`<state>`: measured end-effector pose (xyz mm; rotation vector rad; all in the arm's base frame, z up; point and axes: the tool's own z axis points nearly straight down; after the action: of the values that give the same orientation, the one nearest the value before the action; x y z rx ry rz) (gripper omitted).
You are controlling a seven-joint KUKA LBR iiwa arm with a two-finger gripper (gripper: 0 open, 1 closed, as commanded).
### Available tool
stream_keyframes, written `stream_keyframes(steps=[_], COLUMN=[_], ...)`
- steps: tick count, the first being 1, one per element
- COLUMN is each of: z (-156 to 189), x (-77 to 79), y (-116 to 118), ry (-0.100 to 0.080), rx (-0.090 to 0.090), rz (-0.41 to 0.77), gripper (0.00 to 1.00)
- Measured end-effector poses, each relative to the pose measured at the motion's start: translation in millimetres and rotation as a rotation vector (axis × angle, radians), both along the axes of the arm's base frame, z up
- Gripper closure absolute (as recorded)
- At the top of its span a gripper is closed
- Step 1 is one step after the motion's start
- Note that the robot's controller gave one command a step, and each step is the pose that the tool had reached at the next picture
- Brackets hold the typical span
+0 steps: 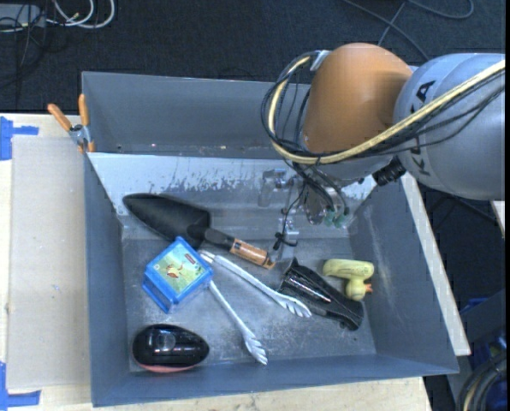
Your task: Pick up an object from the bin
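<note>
grey metal bin (169, 118), sloped walls, a handful of loose things spread on the floor, not heaped. robot arm (460, 127) comes in from the right, orange cover (353, 97) on the wrist, cables (282, 122) looped round it, all hanging over the back right part of the bin.

long black scoop (165, 215) lies in the left-centre, blade to the left, handle running right and down to a brown end (252, 252). white tongs (246, 278) just below the handle, two thin toothed arms spread toward the front and right. black brush-like tool (319, 291) right of centre, touching the tong tips. blue box (178, 272) with a picture on top, tilted, between scoop and tongs. black oval thing with a red underside (169, 347) in the front left corner, well apart from the rest. small yellow toy duck (349, 271) just beside the black tool, on its right.

gripper (282, 240) hangs down mid-bin, tip just beside the scoop's brown handle end; can't tell if it touches, can't tell whether it's closed or apart.
</note>
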<state>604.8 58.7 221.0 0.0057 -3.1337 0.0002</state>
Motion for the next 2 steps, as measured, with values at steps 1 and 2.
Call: stream_keyframes(steps=[1,2], z=[5,-94], x=[1.2,9.6], y=[0,2], ry=[-0.008,-0.007], rx=[0.001,0.001], rz=[-0.002,-0.069], gripper=[0.0,0.0])
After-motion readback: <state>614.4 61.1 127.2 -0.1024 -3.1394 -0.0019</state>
